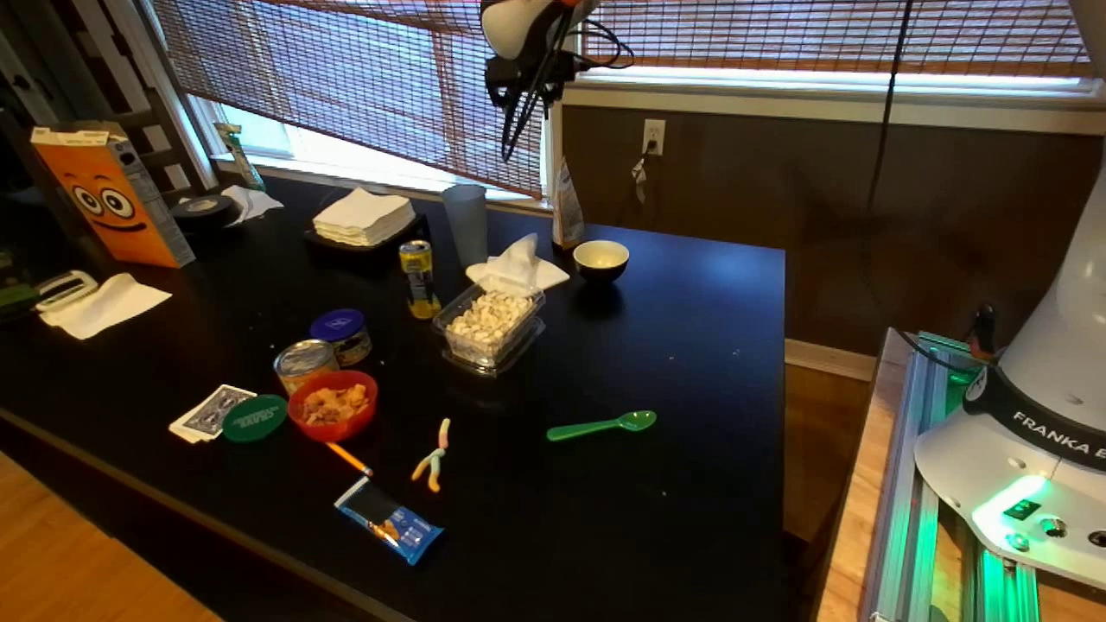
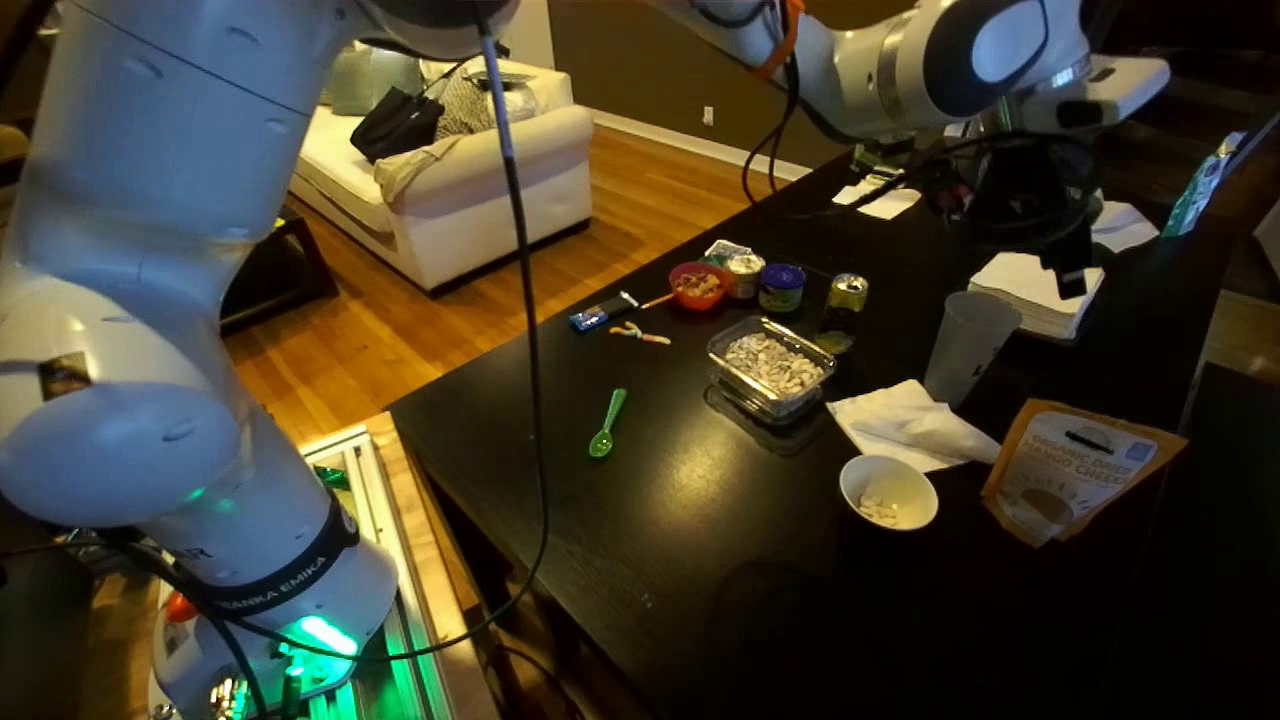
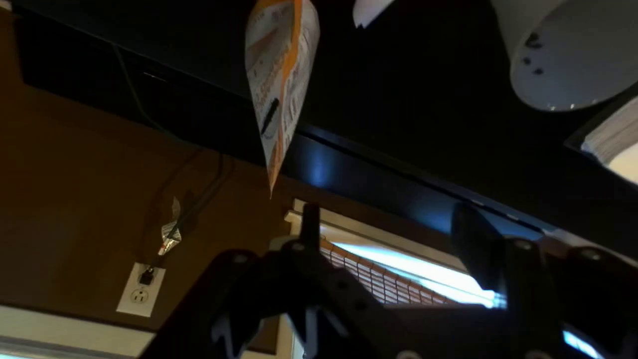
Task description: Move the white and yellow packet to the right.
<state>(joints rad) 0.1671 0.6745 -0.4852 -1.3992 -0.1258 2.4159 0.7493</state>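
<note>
- Upright on the dark surface point(image 1: 691, 518), near the edge toward the brown wall point(image 1: 717, 186): white and yellow packet point(image 2: 1080, 470), orange-tan along its border, mango lettering on the front.
- In the wrist view, same packet from its narrow side, near the top of the frame.
- Just beside the packet: bowl point(image 2: 897, 475), pale inside and dark outside, a few pale pieces at the bottom.
- Also near the packet: crumpled white napkin point(image 2: 905, 425), contact between the two impossible to make out.
- Beside the napkin: frosted cup point(image 1: 467, 226), upright.
- High in the air, well apart from the packet: hand point(image 3: 388, 207), fingers point(image 3: 311, 229) spread wide, bright window point(image 3: 428, 276) and woven blind point(image 3: 369, 273) showing through the gap.
- Near the napkin: clear plastic container point(image 2: 738, 380) full of pale pieces; close by it, yellow and dark can point(image 1: 418, 281), upright.
- Farther along the same side, in both exterior views: stack of white napkins point(image 1: 364, 216).
- Close together in an exterior view: red bowl point(image 1: 350, 430) with food in it, blue-lidded tub point(image 1: 339, 326), metal-topped tin point(image 1: 304, 356), green lid point(image 1: 254, 418), playing cards point(image 1: 207, 413).
- Near the red bowl: pencil point(image 1: 350, 459) and blue wrapper point(image 1: 390, 523), both flat on the surface.
- Toward the robot base point(image 1: 1011, 458): green spoon point(image 1: 605, 426), lying flat; between spoon and red bowl, pastel-coloured strip point(image 1: 435, 458).
- At the far end from the robot base: orange box point(image 1: 121, 203), standing, smiling face on the front.
</note>
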